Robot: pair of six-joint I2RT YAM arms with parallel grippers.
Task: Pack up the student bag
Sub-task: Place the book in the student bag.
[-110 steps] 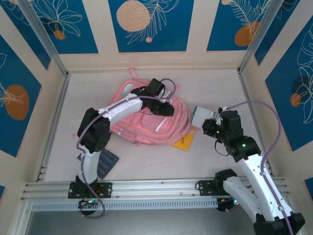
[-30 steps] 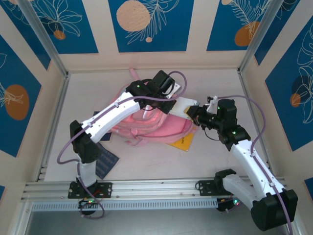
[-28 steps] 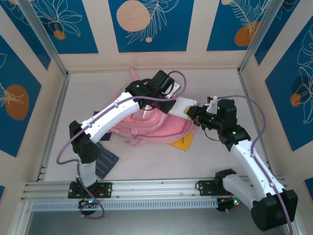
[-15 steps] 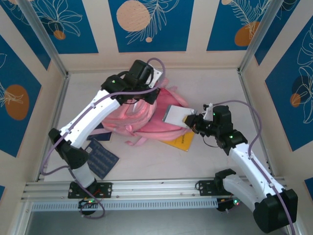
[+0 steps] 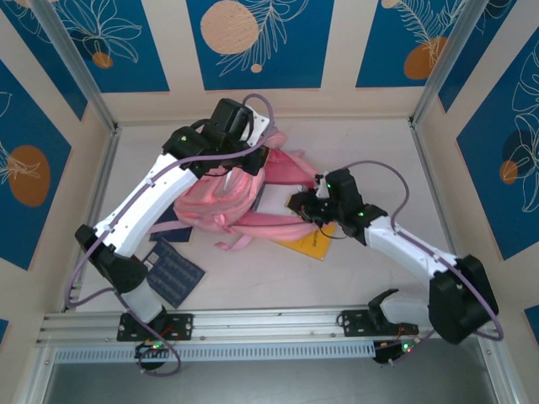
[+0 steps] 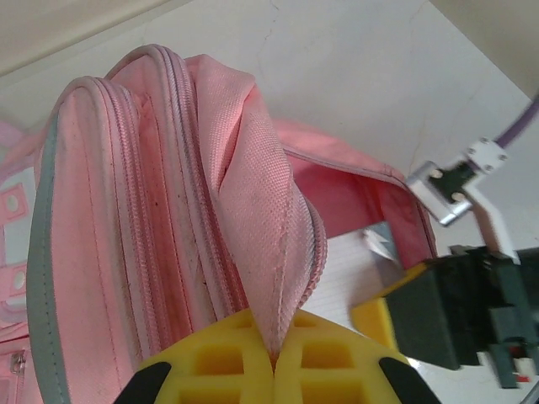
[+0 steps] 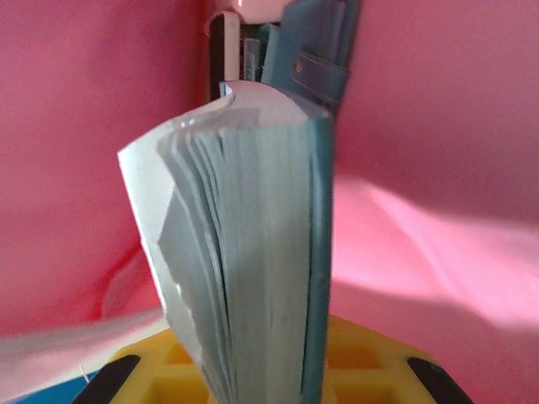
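**Student bag lifted open at the frame's centre, a book set into its mouth**

A fold of woven pink fabric beside the ribbed zip edges is pinched by the left gripper, its yellow fingers pressed together on the cloth. The thick book — grey-blue cover, fanned pale pages — is clamped in the right gripper, with pink cloth on both sides. Bare pale table is seen at right and lower centre. A flat yellow notebook is tucked under the bag's lower right edge — a dark blue gridded pad lies lower left.
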